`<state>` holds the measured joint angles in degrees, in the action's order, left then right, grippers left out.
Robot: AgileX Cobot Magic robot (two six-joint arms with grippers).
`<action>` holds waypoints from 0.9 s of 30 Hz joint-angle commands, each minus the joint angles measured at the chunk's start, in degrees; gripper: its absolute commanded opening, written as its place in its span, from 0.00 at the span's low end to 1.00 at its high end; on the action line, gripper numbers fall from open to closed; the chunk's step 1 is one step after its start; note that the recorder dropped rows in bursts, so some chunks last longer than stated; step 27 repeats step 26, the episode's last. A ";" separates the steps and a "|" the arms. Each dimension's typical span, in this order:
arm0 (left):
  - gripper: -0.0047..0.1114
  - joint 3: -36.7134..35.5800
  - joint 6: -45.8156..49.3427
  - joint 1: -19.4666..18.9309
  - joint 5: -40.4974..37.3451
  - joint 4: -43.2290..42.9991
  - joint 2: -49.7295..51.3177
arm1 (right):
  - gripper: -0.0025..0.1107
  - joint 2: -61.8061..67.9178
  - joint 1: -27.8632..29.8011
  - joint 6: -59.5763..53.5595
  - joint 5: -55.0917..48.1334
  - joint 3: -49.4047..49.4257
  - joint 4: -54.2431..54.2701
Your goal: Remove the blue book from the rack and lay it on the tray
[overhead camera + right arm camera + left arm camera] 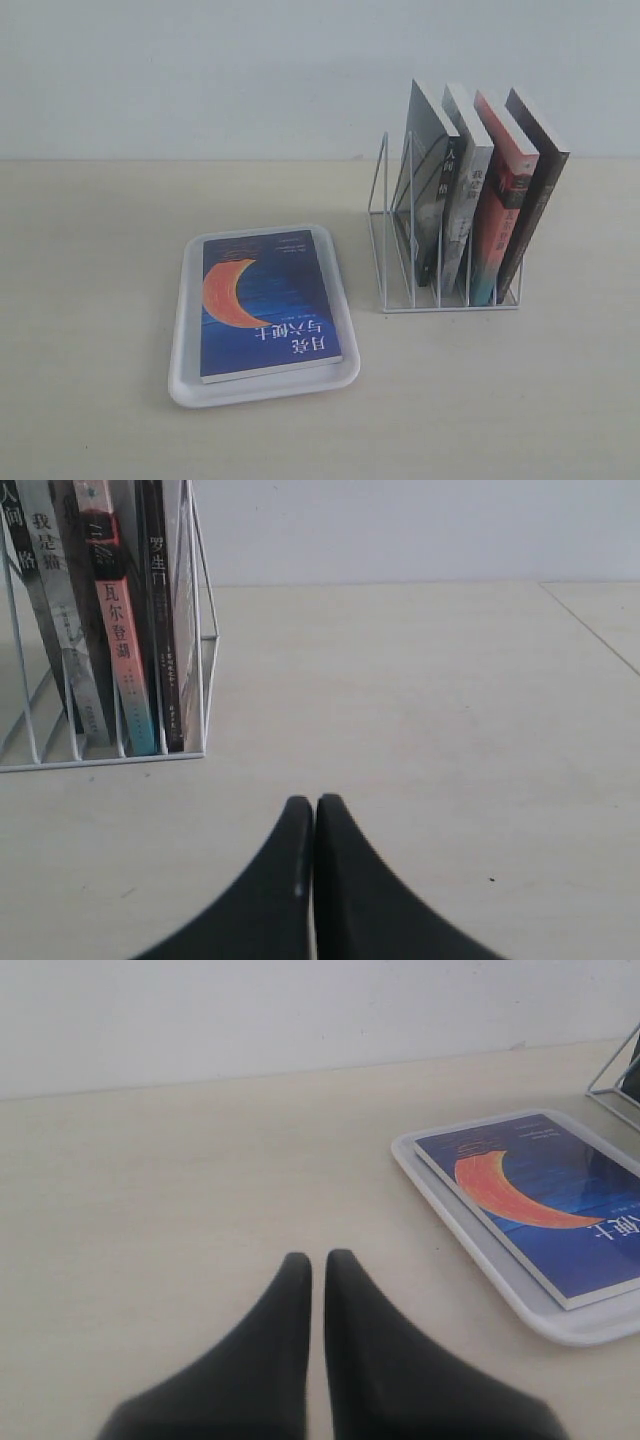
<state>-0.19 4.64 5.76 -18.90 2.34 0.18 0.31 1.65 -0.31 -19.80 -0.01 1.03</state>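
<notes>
The blue book (265,305) with its orange crescent lies flat, cover up, on the white tray (185,330); the left wrist view shows the same book (560,1195) and tray (480,1250) off to one side. The white wire rack (395,240) stands to the tray's right, its leftmost slot empty; the right wrist view shows one end of the rack (205,640). My left gripper (318,1258) is shut with nothing in it, over bare table, apart from the tray. My right gripper (314,802) is shut and empty, over bare table beside the rack. Neither gripper shows in the exterior view.
Several books (480,190) stand leaning in the rack's right slots, among them a red-orange spined one (120,630) and a black one (160,610). A pale wall runs behind the beige table (90,250).
</notes>
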 commanded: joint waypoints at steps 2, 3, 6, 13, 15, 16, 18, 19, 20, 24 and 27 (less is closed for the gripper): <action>0.08 0.19 -0.39 0.02 0.88 -0.05 -0.18 | 0.02 -0.31 -0.15 -0.14 0.32 0.01 -0.32; 0.08 0.19 -0.39 0.02 0.88 -0.05 -0.18 | 0.02 -0.31 -0.15 -0.14 0.32 0.01 -0.32; 0.08 0.19 -0.39 0.02 0.88 -0.05 -0.18 | 0.02 -0.31 -0.15 -0.14 0.32 0.01 -0.32; 0.08 0.19 -0.39 0.02 0.88 -0.05 -0.18 | 0.02 -0.31 -0.15 -0.02 0.87 0.01 -0.21; 0.08 0.19 -0.39 0.02 0.88 -0.05 -0.18 | 0.02 -0.31 -0.15 -0.02 0.87 0.01 -0.21; 0.08 0.19 -0.39 0.02 0.88 -0.05 -0.18 | 0.02 -0.31 -0.15 -0.02 0.87 0.01 -0.21; 0.08 0.19 -0.39 0.02 0.88 -0.05 -0.18 | 0.02 -0.31 -0.15 -0.02 0.87 0.01 -0.21; 0.08 0.19 -0.39 0.02 0.88 -0.05 -0.18 | 0.02 -0.31 -0.15 -0.02 0.87 0.01 -0.21; 0.08 0.19 -0.39 0.02 0.88 -0.05 -0.18 | 0.02 -0.31 -0.15 -0.02 0.87 0.01 -0.21; 0.08 0.19 -0.39 0.02 0.88 -0.05 -0.18 | 0.02 -0.31 -0.15 -0.02 0.87 0.01 -0.21; 0.08 0.19 -0.39 0.02 0.88 -0.05 -0.18 | 0.02 -0.31 -0.15 -0.02 0.87 0.01 -0.21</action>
